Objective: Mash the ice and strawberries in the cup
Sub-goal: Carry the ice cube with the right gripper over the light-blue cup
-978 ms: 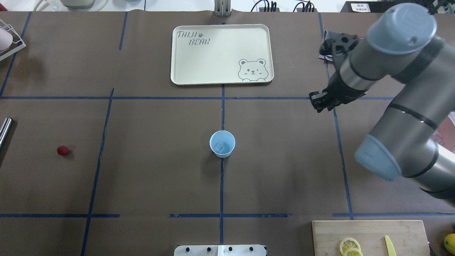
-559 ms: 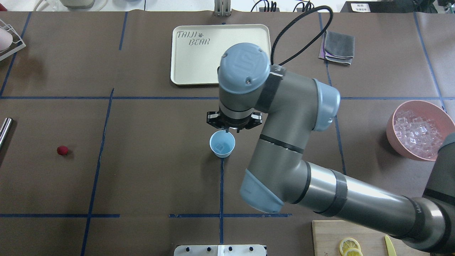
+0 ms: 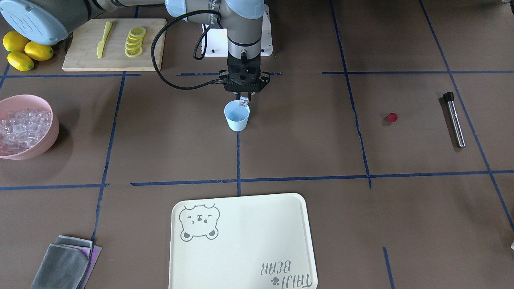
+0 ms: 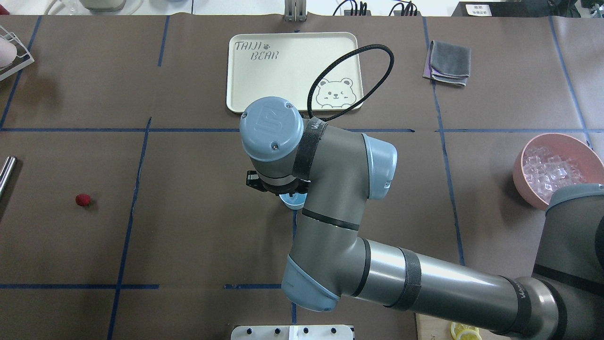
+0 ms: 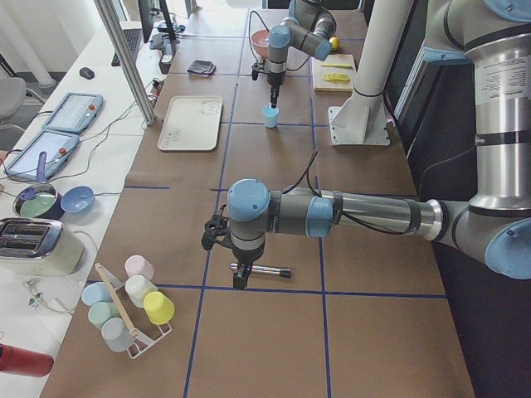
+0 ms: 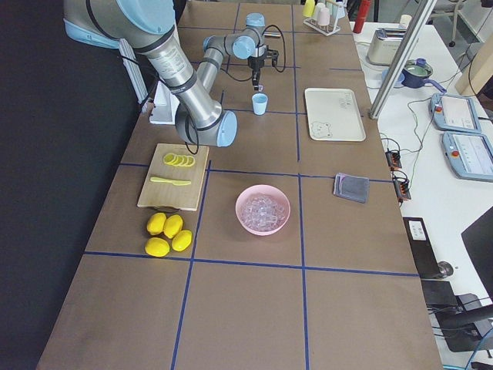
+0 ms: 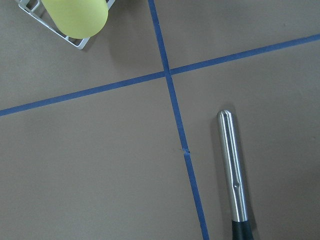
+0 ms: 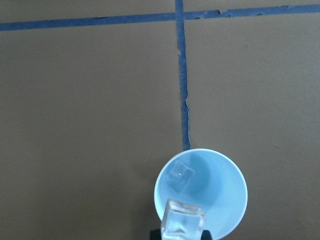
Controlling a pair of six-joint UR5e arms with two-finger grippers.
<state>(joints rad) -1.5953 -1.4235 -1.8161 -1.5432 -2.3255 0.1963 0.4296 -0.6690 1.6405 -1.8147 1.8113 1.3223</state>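
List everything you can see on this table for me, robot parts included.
cup: one, light blue, table centre, one ice cube inside
held ice cube: one, clear, above the cup
strawberry: one, red, toward the robot's left
bowl: one, pink, toward the robot's right, filled with clear ice
metal rod: one, silver with a black end, far left
tray: one, cream, bear print, opposite the robot
cloth: one, grey, folded
cutting board: one, wooden, carrying several lemon slices and a yellow-green knife
lemons: four, yellow, beside the board
rack: one, wire, holding pastel cups
right gripper: black, shut on the held ice cube
left gripper: black, near the metal rod; open
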